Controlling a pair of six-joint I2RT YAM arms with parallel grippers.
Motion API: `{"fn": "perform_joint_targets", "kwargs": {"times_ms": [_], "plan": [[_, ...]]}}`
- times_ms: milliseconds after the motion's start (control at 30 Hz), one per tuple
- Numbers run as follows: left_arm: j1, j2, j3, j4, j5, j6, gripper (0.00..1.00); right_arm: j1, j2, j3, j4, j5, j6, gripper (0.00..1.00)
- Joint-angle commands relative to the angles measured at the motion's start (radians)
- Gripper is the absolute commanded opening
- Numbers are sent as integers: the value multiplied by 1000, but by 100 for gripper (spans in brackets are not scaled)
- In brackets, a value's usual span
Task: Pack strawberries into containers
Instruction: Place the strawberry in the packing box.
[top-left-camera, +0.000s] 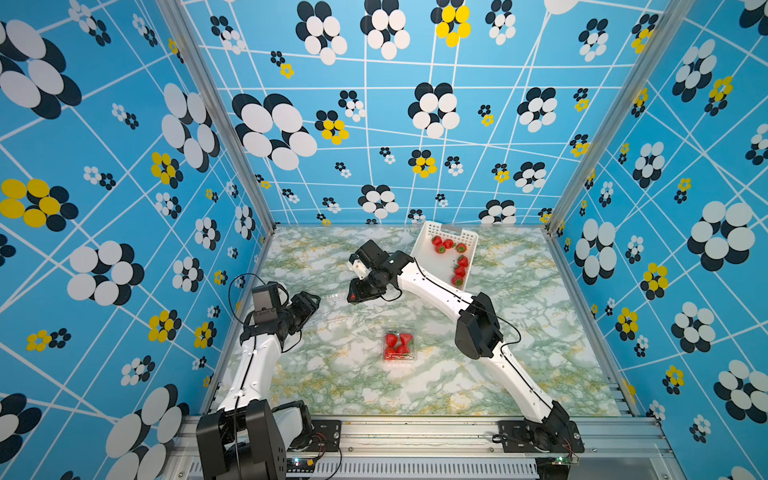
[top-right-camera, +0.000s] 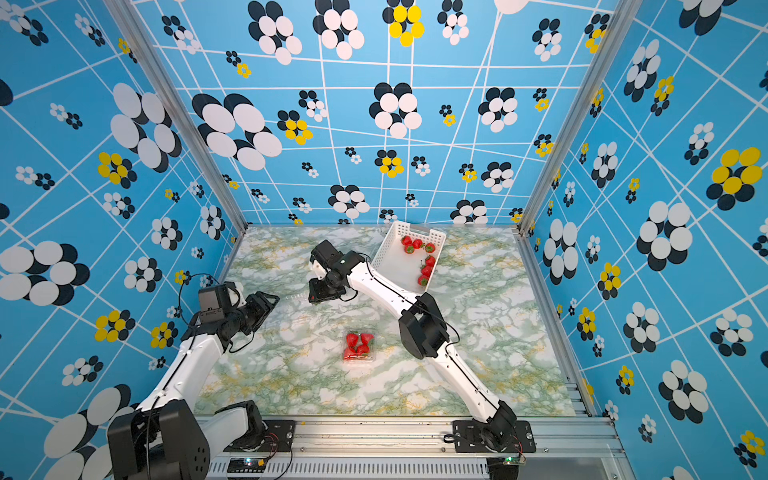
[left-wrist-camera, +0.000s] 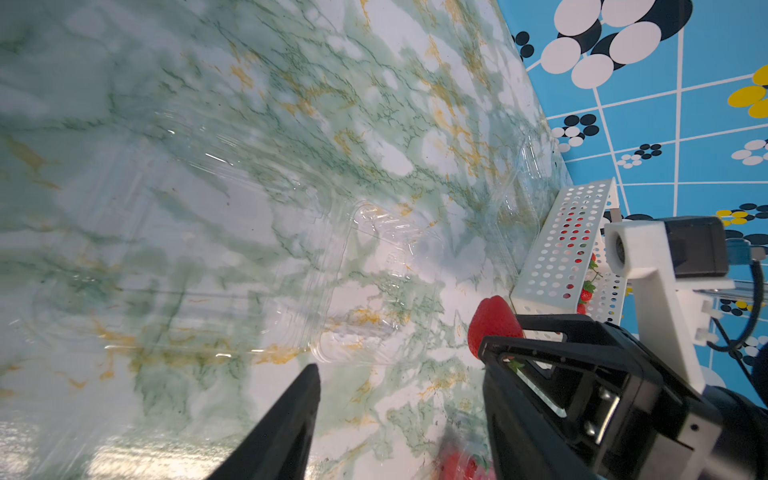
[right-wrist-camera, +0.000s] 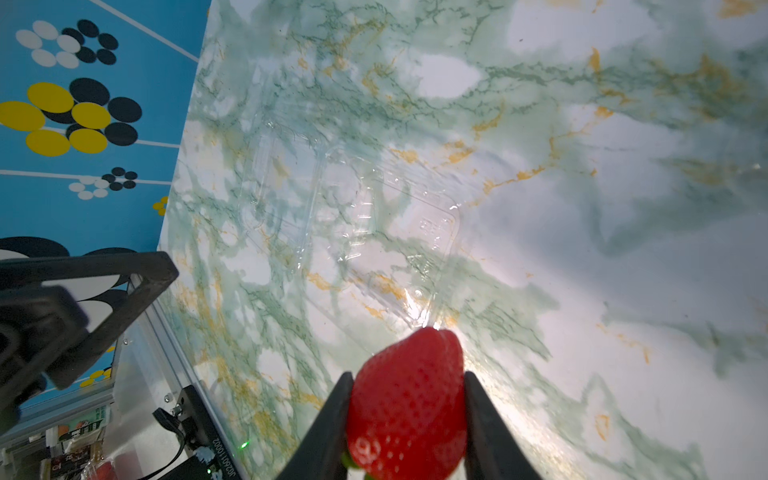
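Note:
My right gripper (right-wrist-camera: 409, 384) is shut on a red strawberry (right-wrist-camera: 409, 399); in both top views it (top-left-camera: 352, 296) hangs mid-table beside an open, empty clear container (top-left-camera: 331, 296). That container (right-wrist-camera: 386, 237) lies flat just ahead of the held berry, its lid (right-wrist-camera: 282, 195) folded out. My left gripper (left-wrist-camera: 399, 370) is open with nothing between its fingers and stands on the container's (left-wrist-camera: 374, 282) other side (top-left-camera: 313, 300). A closed container (top-left-camera: 400, 345) holding strawberries sits nearer the front. Several more strawberries (top-left-camera: 459, 270) lie in the white basket (top-left-camera: 451, 230).
The white perforated basket (top-right-camera: 415, 230) stands at the back right, close behind my right forearm (top-left-camera: 432, 286). Another clear container (left-wrist-camera: 536, 158) shows faintly by the back wall. Patterned blue walls close in three sides of the marble table (top-left-camera: 519, 332).

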Motion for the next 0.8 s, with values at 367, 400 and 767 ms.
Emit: {"fn": "perform_joint_targets", "kwargs": {"times_ms": [367, 400, 767], "plan": [[5, 70, -65, 90, 12, 18, 64, 37, 58, 70, 67, -53, -19, 19], [5, 81, -66, 99, 13, 19, 64, 38, 64, 74, 69, -57, -17, 19], [-1, 248, -72, 253, 38, -2, 62, 40, 97, 87, 90, -64, -7, 19]]}}
